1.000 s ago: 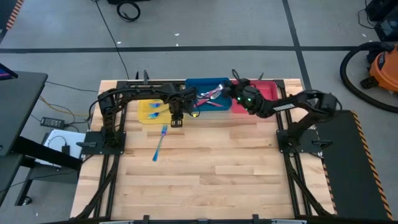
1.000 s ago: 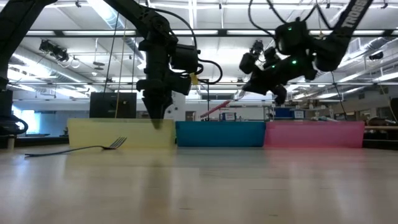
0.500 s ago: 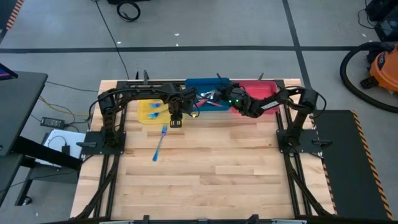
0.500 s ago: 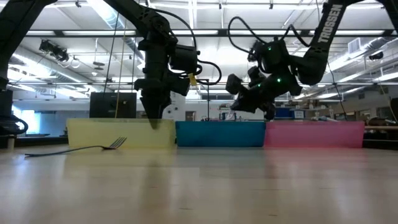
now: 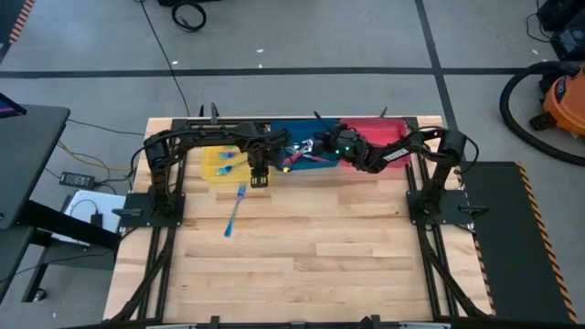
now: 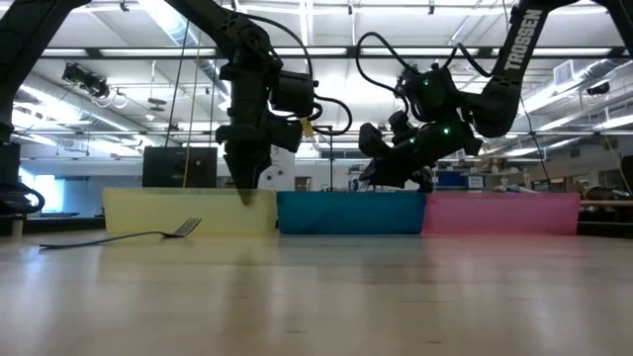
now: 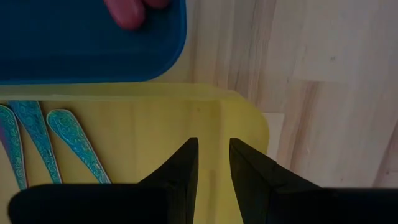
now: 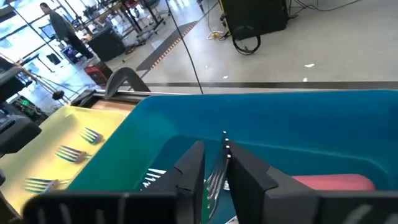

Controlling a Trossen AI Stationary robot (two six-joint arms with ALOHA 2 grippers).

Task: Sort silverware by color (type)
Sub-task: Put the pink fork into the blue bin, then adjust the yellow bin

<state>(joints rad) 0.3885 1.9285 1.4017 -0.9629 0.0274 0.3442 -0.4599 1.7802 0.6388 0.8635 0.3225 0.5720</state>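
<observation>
My right gripper [image 5: 315,146] [image 8: 216,163] is low over the blue tray [image 5: 304,163] [image 8: 292,130], opening around a silver utensil [image 8: 217,177]. Red-handled silverware [image 5: 294,155] [image 7: 127,11] lies in that tray. My left gripper [image 5: 259,172] [image 7: 213,152] points down, partly open and empty, over the right near corner of the yellow tray [image 5: 212,169] [image 7: 155,124]. Blue-teal utensils [image 5: 228,157] [image 7: 68,137] lie in the yellow tray. One blue-teal fork [image 5: 235,208] [image 6: 119,237] lies flat on the table in front of the yellow tray. No dark grey utensils show. My right gripper is opening around the utensil's silver metal part [image 8: 219,168], between its two fingers. A thin silver end [image 8: 225,135] sticks out past the fingertips. The fingers slant down toward the table's left, over the blue tray. Whether the utensil touches the tray I cannot tell.
The red tray [image 5: 388,135] [image 6: 504,213] stands to the right of the blue one, at the table's far edge. The bare wooden table top [image 5: 320,247] stretches across the near half. A person [image 8: 59,25] stands far off in the room.
My right gripper has gone toward the table's left, from the border of the red and blue trays to over the blue tray, and down toward it, carrying the utensil along.
</observation>
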